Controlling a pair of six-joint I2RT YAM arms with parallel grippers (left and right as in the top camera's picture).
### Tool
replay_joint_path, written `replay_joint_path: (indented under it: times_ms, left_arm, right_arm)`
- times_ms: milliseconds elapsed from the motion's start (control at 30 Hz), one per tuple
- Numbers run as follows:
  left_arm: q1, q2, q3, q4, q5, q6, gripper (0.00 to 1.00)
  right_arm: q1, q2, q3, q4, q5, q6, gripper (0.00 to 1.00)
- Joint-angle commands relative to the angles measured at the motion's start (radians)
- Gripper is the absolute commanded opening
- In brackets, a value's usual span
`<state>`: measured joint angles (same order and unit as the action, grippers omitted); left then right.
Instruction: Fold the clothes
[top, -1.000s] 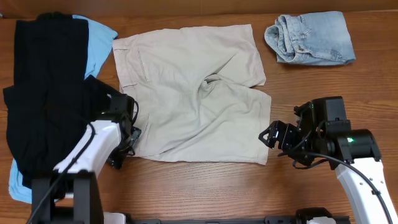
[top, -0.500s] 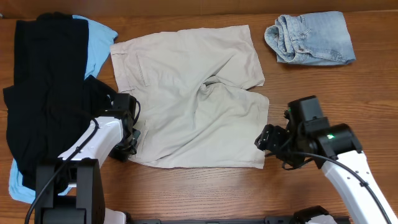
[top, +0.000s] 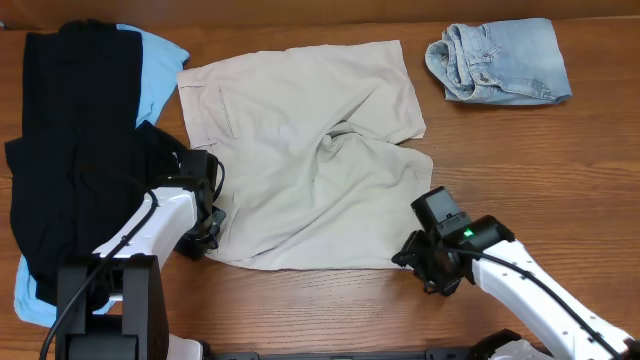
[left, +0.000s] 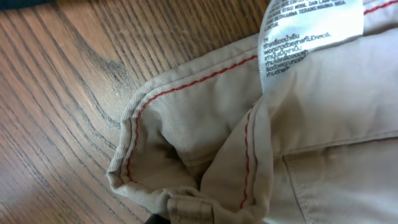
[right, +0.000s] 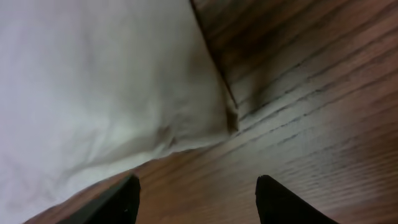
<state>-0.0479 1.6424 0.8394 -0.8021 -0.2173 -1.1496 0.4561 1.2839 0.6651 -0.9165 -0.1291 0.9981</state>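
Beige shorts (top: 310, 150) lie spread out mid desk (top: 540, 160), waistband toward the black pile, legs toward the other side. They're creased around the crotch. The near edge runs nearly parallel to the desk edge.

Left end effector (top: 208, 228) is at the near waistband corner of the shorts, on the cloth. In the left wrist view that corner is bunched and curled up off the wood with red stitching showing. There's a belt loop (left: 186, 208) at the bottom of the view and a white care label (left: 308, 31) at the top. The fingers are clamped on the fabric.

Right end effector (right: 198, 199) is at the near hem corner (right: 229, 118) of the shorts' leg. Its fingers are spread wide with only bare wood between them. The corner lies just ahead of the tips, not touching. It's holding nothing.

Black garments (top: 70, 160) are piled at the left side of the desk, partly under the left arm. They lie over a sky-blue garment (top: 155, 70) that shows at the top and bottom of the pile. A folded denim piece (top: 500, 60) is at the back corner, well apart from the shorts.
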Motion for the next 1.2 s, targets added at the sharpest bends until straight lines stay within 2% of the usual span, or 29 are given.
replay_joint_path:
  times_ms: [0,333,400,500,567,600,700,767,867,967,1167]
  left_arm:
    - [0.002,0.033,-0.017,0.002,0.061,0.029,0.06]
    - [0.002,0.033,-0.017,0.003,0.06,0.029,0.05]
    - [0.002,0.033,-0.017,0.003,0.06,0.029,0.04]
    - [0.002,0.033,-0.017,0.003,0.061,0.047,0.04]
    - [0.002,0.033,-0.016,0.003,0.06,0.094,0.04]
    - [0.003,0.033,-0.015,0.003,0.061,0.13,0.04]
    - [0.003,0.032,0.015,-0.029,0.081,0.271,0.04]
    - [0.003,0.032,0.068,-0.098,0.087,0.323,0.04]
    - [0.002,0.03,0.189,-0.245,0.077,0.345,0.04]
    - [0.002,0.028,0.383,-0.422,0.051,0.381,0.04]
    - [0.002,0.009,0.691,-0.642,-0.02,0.408,0.04]
  right_arm:
    - [0.011,0.042,-0.053,0.054,0.024,0.1,0.63]
    - [0.011,0.127,-0.072,0.166,0.074,0.059,0.61]
    - [0.011,0.127,-0.072,0.177,0.077,0.041,0.53]
    - [0.011,0.127,-0.072,0.179,0.093,0.041,0.3]
    - [0.01,0.127,-0.071,0.179,0.11,0.041,0.1]
    - [0.007,0.126,-0.066,0.173,0.114,0.041,0.04]
    - [-0.016,0.119,-0.034,0.145,0.126,0.003,0.04]
    - [-0.036,0.105,0.003,0.106,0.148,-0.022,0.04]
    - [-0.084,0.066,0.099,-0.012,0.205,-0.076,0.04]
    - [-0.163,0.016,0.245,-0.146,0.221,-0.172,0.04]
    - [-0.301,-0.048,0.531,-0.315,0.209,-0.34,0.04]
